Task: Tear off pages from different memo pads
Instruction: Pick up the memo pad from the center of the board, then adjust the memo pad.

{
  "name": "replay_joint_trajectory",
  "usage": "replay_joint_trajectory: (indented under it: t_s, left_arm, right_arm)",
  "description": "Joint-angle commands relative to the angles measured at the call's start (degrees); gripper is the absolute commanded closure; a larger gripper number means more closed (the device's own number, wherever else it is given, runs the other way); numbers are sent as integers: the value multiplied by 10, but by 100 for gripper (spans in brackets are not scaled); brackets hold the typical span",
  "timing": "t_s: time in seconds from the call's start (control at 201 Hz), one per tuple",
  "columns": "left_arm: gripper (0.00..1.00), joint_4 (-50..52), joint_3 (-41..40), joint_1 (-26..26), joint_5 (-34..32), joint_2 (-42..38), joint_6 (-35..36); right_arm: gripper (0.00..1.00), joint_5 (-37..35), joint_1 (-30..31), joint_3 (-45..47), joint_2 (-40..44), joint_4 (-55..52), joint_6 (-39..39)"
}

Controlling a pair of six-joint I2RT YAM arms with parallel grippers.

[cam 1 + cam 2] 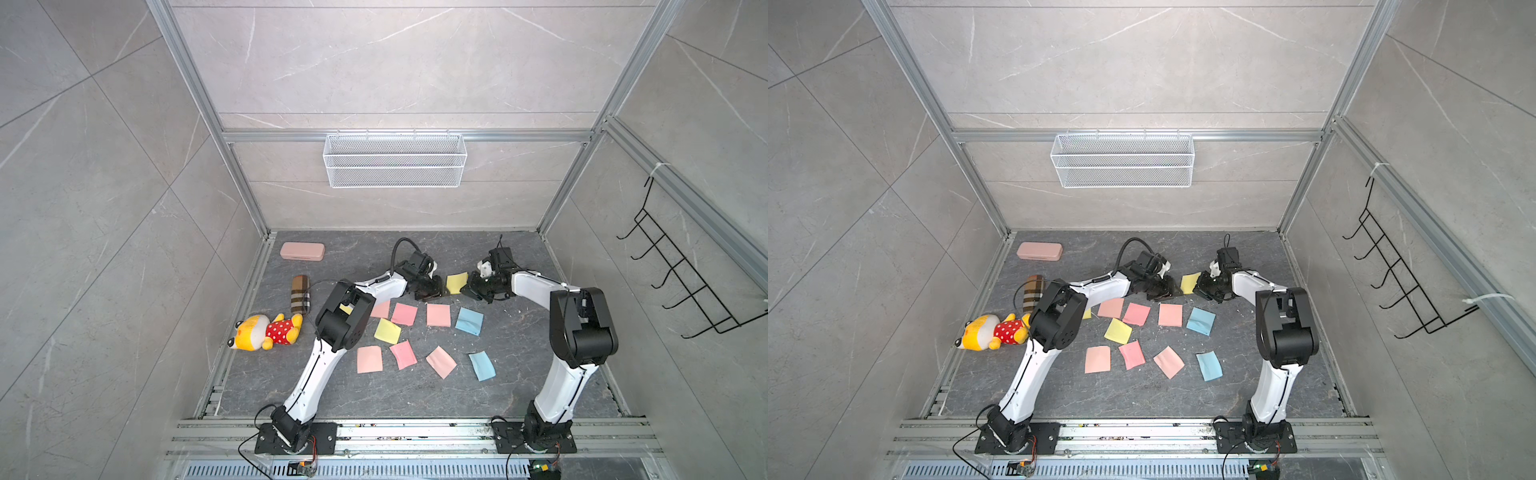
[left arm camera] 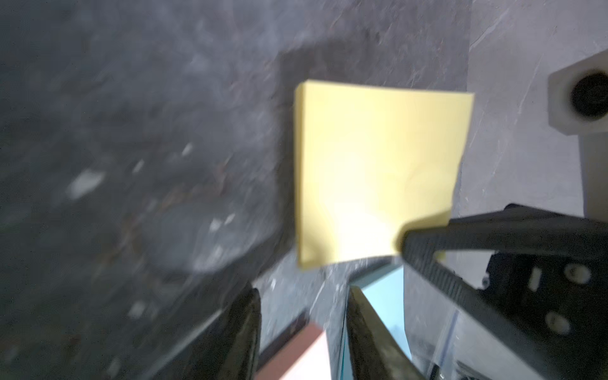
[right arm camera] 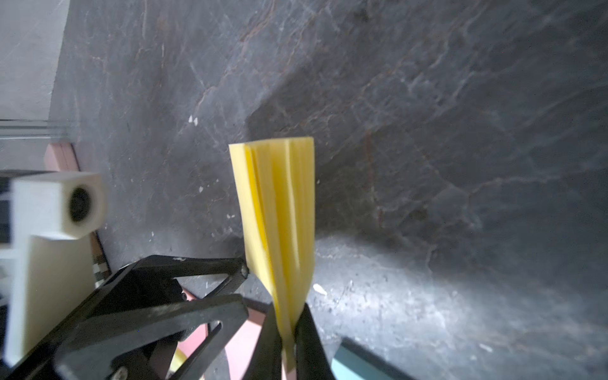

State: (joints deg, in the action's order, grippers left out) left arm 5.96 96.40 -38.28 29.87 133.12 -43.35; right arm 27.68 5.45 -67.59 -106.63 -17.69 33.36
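A yellow memo pad (image 1: 456, 283) hangs above the dark floor between both grippers. My right gripper (image 3: 287, 329) is shut on one edge of the pad (image 3: 279, 214), whose sheets fan apart above the fingers. My left gripper (image 2: 304, 312) is open just beside the pad (image 2: 375, 171), with nothing held between its fingers. In both top views the left gripper (image 1: 436, 289) faces the right gripper (image 1: 471, 289) across the pad (image 1: 1190, 283). A pink pad (image 1: 438, 315) and a light blue pad (image 1: 469, 321) lie flat nearby. Several loose pink, yellow and blue pages (image 1: 387, 331) are scattered closer to the arm bases.
A pink case (image 1: 302, 251), a plaid pouch (image 1: 300, 294) and a plush toy (image 1: 266, 332) lie along the left side of the floor. A white wire basket (image 1: 395, 160) hangs on the back wall, and a black hook rack (image 1: 681, 270) on the right wall.
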Motion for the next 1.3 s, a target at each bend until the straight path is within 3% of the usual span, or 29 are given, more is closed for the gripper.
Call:
replay_joint_trajectory:
  t_s: [0.0,0.09,0.244,0.418,0.613,0.812,0.882,0.937,1.001,1.096,1.181,1.295]
  left_arm:
    - [46,-195,-122,59,86,-101,-124]
    - [41,-305,-192,80,117,-139,-195]
    - [38,-385,-253,78,140,-185,-253]
    - [38,-397,-295,74,151,-235,-258]
    - [49,-402,-330,63,171,-271,-261]
    - [38,-510,-412,92,144,-322,-326]
    - [38,-527,-416,89,140,-332,-333]
    - [38,-510,-410,84,149,-336,-326]
    - [38,-475,-411,90,171,-347,-303]
    - [34,-322,-391,116,220,-392,-185]
    - [30,-145,-348,118,228,-424,-47]
    - [33,-118,-341,106,276,-415,-33]
  right_arm:
    - [94,76,4,22,64,9,24]
    - [94,136,13,49,107,19,49]
    - [93,183,50,86,173,1,74]
    - [93,219,86,110,217,2,106]
    - [94,223,93,113,236,-19,109]
    - [95,229,93,139,257,48,179]
    - [95,245,96,129,255,43,172]
    - [95,269,101,111,245,16,138]
    - [95,268,102,64,231,-102,44]
    - [95,238,113,-25,207,-282,-108]
    - [95,230,138,-44,203,-305,-133]
    - [95,236,161,-62,195,-305,-142]
